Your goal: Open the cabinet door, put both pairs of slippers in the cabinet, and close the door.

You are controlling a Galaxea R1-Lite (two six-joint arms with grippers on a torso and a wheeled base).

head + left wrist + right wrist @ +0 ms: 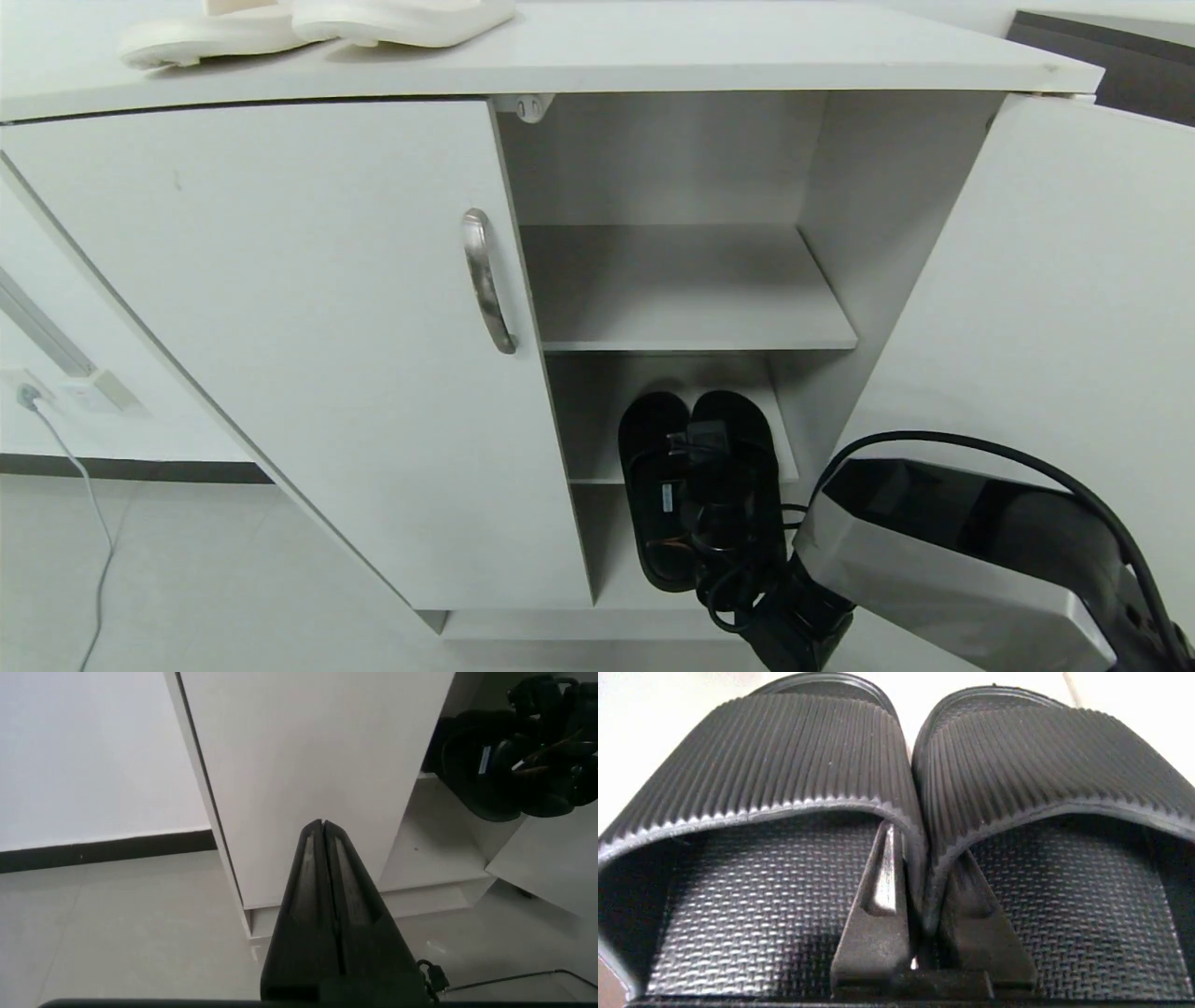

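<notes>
Cabinet (pixel 747 47): R door (pixel 1055 280) open, L door (pixel 280 308) closed.
White slippers (pixel 308 23): on cabinet top, not yet stowed.
Black slippers (pixel 649 439): pair side by side, toes over low shelf (pixel 593 448), heels out front.
R gripper (pixel 920 859): clamped on adjoining strap edges.
L gripper (pixel 322 831): closed, empty, low before L door.
Step, prob.: stowing 1st pair.
Next: push deeper, set flat, let go w/o dragging pair back.

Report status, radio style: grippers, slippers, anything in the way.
Left gripper shut, empty, facing closed left door. Right gripper shut on black slippers, toes over lower shelf. White slippers on cabinet top. Right door open, nothing blocking.
</notes>
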